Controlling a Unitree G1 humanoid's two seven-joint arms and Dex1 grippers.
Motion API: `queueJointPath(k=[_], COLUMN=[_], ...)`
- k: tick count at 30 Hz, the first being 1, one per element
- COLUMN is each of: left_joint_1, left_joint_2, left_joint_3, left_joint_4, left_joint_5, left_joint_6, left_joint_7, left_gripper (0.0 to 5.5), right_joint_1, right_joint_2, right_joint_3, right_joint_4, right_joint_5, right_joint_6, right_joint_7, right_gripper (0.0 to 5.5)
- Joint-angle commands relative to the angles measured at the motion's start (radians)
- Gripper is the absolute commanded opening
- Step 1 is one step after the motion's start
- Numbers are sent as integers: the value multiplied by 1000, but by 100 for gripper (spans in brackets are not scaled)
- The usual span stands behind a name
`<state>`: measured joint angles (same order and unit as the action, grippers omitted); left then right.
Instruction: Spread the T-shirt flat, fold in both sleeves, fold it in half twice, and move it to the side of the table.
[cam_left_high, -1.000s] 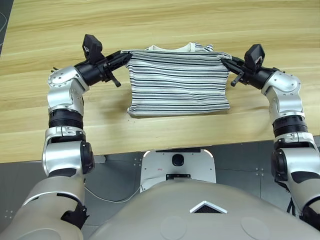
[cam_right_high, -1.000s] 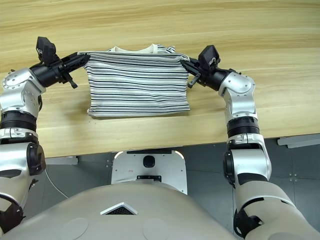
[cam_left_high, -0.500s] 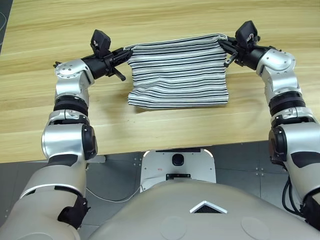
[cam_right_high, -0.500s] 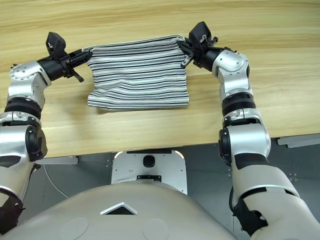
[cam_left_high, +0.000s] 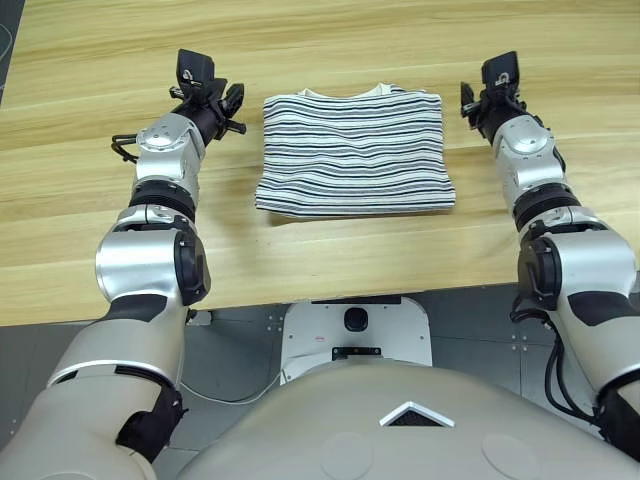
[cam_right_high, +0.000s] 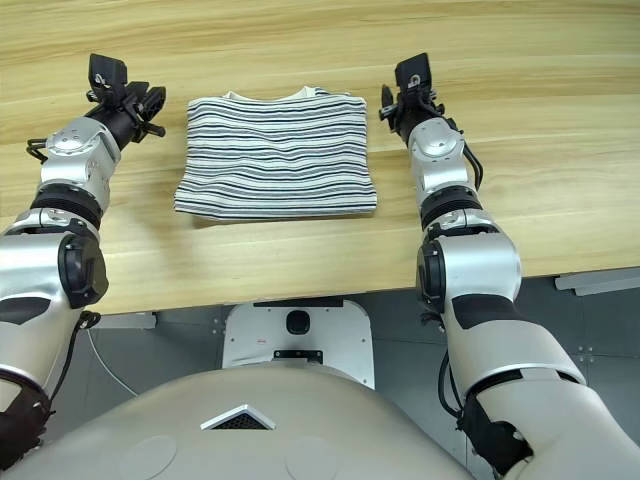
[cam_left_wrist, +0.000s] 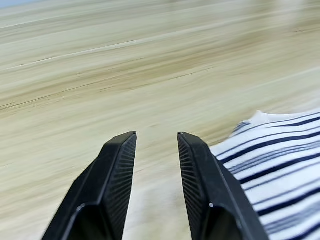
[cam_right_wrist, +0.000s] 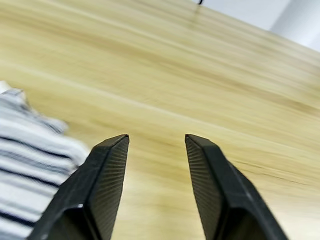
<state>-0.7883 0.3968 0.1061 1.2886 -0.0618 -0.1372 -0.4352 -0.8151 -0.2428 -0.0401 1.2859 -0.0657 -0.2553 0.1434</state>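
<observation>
Lying folded into a striped rectangle, the T-shirt (cam_left_high: 350, 152) is seen flat on the wooden table (cam_left_high: 330, 40), its collar turned toward the far side. The left gripper (cam_left_wrist: 156, 135) is held just left of the shirt's far left corner, fingers parted with nothing between them. The right gripper (cam_right_wrist: 156, 136) is placed likewise just right of the far right corner — spread, empty and clear of the cloth.

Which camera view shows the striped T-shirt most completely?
The left eye view: the whole folded T-shirt lies flat on the table, all edges visible. The right eye view shows the same. Each wrist view catches just a striped corner.
</observation>
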Motion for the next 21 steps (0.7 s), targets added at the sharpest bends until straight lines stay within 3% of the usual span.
queueJointPath(k=[1, 7, 10, 15, 18, 21], left_joint_1=[15, 15, -60, -197, -223, -180], left_joint_2=[40, 98, 120, 107, 80, 74], left_joint_3=[-28, -158, -225, -396, -508, -653], left_joint_4=[-61, -237, -234, -131, -74, -49], left_joint_5=[64, 158, 201, 386, 507, 661], left_joint_6=[-216, -582, -630, -694, -714, -757], left_joint_7=[29, -189, -315, -398, -400, -388], left_gripper=[154, 154, 154, 236, 282, 282], right_joint_1=[-15, 81, 169, 312, 360, 390], right_joint_2=[-38, -17, 11, 72, 95, 115], right_joint_3=[-57, -54, -57, -82, -80, -80], right_joint_4=[-19, -145, -264, -460, -511, -539], right_joint_5=[29, 36, 56, 133, 152, 163], right_joint_6=[-78, -194, -231, -211, -193, -183], right_joint_7=[-61, -21, -11, 11, 14, 11], right_gripper=[237, 237, 237, 241, 241, 241])
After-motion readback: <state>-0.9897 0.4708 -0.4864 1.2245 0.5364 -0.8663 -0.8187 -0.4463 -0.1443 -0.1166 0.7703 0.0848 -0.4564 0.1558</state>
